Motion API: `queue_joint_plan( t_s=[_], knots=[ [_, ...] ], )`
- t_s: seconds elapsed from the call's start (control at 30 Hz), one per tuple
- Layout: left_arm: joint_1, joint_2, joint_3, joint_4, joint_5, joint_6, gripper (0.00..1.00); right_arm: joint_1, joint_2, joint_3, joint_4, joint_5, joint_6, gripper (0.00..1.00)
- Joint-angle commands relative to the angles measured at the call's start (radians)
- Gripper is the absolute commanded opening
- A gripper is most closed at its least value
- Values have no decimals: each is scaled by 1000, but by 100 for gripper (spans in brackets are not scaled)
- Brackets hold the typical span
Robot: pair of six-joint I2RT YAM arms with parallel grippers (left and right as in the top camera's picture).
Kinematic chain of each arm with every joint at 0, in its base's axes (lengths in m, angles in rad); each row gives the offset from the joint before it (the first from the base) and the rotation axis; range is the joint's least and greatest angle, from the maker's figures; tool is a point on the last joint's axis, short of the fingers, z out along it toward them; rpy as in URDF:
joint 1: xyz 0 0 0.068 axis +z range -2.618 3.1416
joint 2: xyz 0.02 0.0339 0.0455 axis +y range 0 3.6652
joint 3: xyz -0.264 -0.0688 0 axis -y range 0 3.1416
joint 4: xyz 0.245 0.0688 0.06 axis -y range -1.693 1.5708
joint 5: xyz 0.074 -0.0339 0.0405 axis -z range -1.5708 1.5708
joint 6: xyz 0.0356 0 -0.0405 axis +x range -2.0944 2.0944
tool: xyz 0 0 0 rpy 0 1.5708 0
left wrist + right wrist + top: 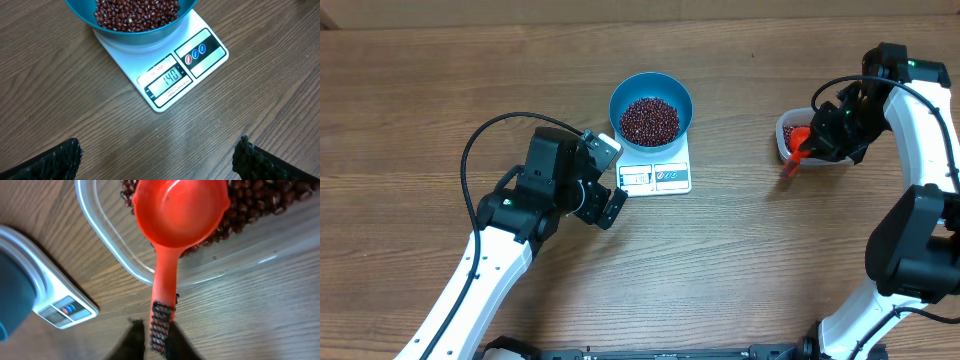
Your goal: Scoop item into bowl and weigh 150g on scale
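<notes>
The right gripper (pixel 161 330) is slightly open above the red plastic scoop (pixel 180 210), with the thin handle lying free below its ribbed pads. The cup of the scoop rests in the clear plastic tub (pixel 100 245) and looks empty. It sits on the loose beans (pixel 260 205) heaped in the tub.

That scoop looks light and stiff, so I'd say the handle is the right place to hold it. If held far back, though, it could twist in the pads once it is loaded. The beans are small, hard and glossy, so I'd expect them to roll and pour easily and skitter off if the cup tips.

Across the wooden table (pixel 770 270), the left gripper (pixel 159 147) has its jaws spread wide with nothing in them, hovering just in front of the white kitchen scale (pixel 200 50). The blue bowl (pixel 623 95) sits on the scale, already well filled with beans (pixel 650 119). The display reads 140, so I'd judge only a small top-up is needed, perhaps part of a scoop shaken in gently.
</notes>
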Motion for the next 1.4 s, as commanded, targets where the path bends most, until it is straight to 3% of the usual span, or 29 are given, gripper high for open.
queue_joint_plan(
  t_s=[0.0, 0.07, 0.13, 0.3, 0.63, 0.8, 0.87, 1.03, 1.37],
  knots=[
    [3, 5, -3, 1, -6, -11, 100, -3, -12, -7, 4, -9, 16, 7],
    [3, 5, -3, 0, -6, -11, 99, -3, -12, -7, 5, -8, 16, 8],
    [3, 5, -3, 0, -6, -11, 100, -3, -12, -7, 5, -5, 14, 17],
    [3, 5, -3, 1, -6, -11, 100, -3, -49, 9, 12, -5, -26, 26],
    [3, 5, -3, 1, -6, -11, 99, -3, -382, 0, -23, 112, 47, 48],
    [3, 5, -3, 1, -6, -11, 100, -3, -558, -137, -16, 117, 139, 54],
    [3, 5, -3, 1, -6, -11, 100, -3, -618, -216, 15, 129, 192, 63],
    [3, 5, -3, 1, -6, -11, 100, -3, -744, -395, 117, 136, 312, 100],
    [3, 5, -3, 1, -6, -11, 100, -2, -758, -558, 286, 69, 382, 100]
  ],
)
